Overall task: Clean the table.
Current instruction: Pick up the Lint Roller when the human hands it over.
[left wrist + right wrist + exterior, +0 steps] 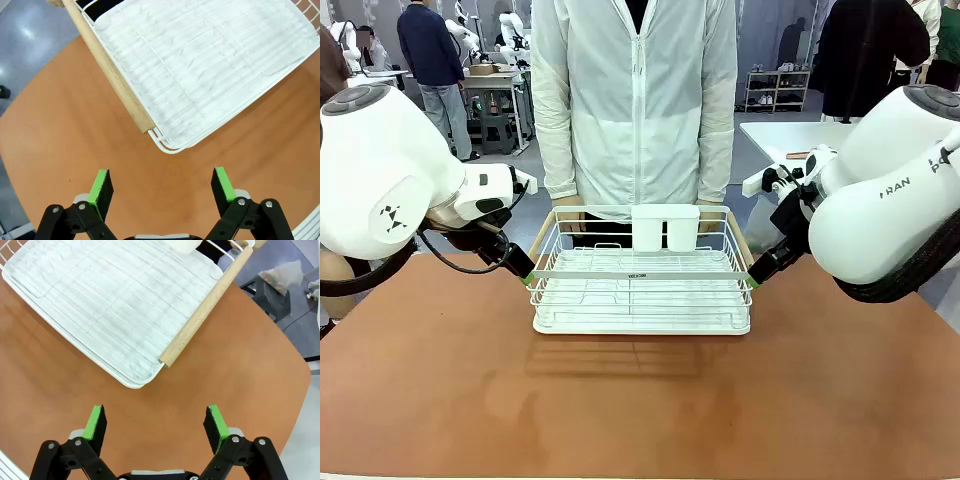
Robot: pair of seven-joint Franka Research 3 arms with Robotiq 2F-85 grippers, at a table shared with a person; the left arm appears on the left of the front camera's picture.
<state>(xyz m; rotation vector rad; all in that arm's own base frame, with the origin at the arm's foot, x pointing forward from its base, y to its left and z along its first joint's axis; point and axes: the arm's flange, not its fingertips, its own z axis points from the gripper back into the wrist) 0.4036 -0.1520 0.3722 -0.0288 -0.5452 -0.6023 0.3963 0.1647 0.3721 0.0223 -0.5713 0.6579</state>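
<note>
On the table (620,420), a wire rack (640,300); left hand (162,180), right hand (156,415) spread empty; person (635,100) seemingly grips it.

Table (640,420) is showing plain matte reddish-brown, with a faint darker patch near the rack. Wire rack (640,300) is reading white throughout, thin parallel wires over a white tray. Its side handles (114,80) are showing pale natural wood. Caddy (665,228) is showing white too. Left gripper (160,172) and right gripper (155,407) are showing black, with pads (100,186) in bright green. Left arm (380,170) and right arm (890,210) are showing glossy white, the right one carrying dark lettering. Person's jacket (635,100) is reading white.
</note>
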